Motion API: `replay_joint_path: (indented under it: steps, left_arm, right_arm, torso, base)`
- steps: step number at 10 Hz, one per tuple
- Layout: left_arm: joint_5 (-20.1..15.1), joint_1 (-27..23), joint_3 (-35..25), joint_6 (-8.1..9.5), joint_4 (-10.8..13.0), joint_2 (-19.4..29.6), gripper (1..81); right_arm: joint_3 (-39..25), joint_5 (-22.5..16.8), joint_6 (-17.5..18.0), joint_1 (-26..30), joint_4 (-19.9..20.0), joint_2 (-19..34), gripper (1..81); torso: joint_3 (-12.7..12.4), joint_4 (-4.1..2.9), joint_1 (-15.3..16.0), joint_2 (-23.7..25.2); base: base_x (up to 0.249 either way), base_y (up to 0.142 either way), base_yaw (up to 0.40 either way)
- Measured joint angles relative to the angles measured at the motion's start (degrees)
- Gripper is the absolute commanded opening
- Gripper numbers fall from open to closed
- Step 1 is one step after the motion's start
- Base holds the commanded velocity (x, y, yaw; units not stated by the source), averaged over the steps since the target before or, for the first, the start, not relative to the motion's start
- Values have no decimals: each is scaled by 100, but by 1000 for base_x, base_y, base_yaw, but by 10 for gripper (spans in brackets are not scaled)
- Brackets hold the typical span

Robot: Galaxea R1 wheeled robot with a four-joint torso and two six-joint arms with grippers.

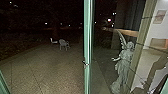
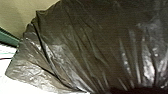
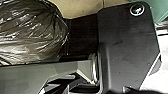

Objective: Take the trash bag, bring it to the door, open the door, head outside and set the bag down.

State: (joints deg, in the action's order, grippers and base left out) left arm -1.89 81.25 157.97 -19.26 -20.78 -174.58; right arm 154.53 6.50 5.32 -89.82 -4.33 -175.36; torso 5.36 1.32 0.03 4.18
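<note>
In the head view the door's green upright (image 1: 88, 40) stands in the middle, with a small handle (image 1: 85, 64) on it. The paved yard (image 1: 47, 68) shows between that upright and a green strip at the lower left. The dark, shiny trash bag (image 2: 75, 47) is large and close in the left wrist view, its creases gathered together where my left gripper is shut on it. In the right wrist view the bag (image 3: 30, 32) shows beside the robot's own dark plate and jointed bar. The state of my right gripper cannot be made out.
A pale chair (image 1: 64, 44) stands out on the dark yard. Right of the upright, a winged statue (image 1: 124, 61) shows through glass, near a tan post (image 1: 141, 47). Beyond that post is a bright wall with a picture (image 1: 159, 16).
</note>
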Motion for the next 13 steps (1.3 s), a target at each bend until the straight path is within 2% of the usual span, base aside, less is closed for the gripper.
replay_joint_path:
  steps: [13]
  left_arm:
    - [29,-13,-9,0,-2,0,10]
  right_arm:
    - [10,66,9,-4,0,-20,811]
  torso:
    - [2,0,0,-2]
  base:
    - [90,0,0]
